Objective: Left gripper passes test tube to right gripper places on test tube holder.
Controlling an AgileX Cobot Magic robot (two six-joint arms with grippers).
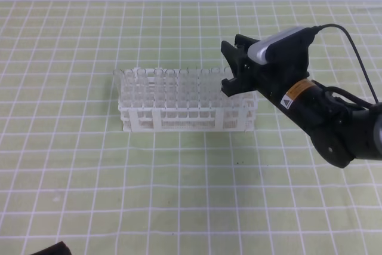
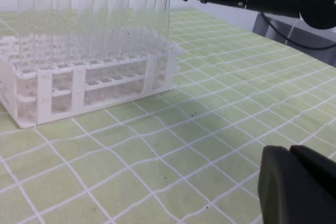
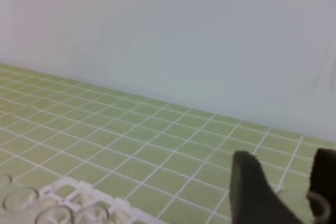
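Note:
The white test tube holder stands mid-table with several clear tubes upright in its back rows, and it also shows in the left wrist view. My right gripper hovers over the holder's right end with its fingers spread apart. In the right wrist view, my right gripper has a clear test tube rim low between its fingers, close to the right one. I cannot tell whether they touch. My left gripper sits low at the front left, its dark fingers together and holding nothing.
A green mat with a white grid covers the table. A pale wall rises behind it. The right arm with its orange sticker and cable reaches in from the right, above the mat beside the holder.

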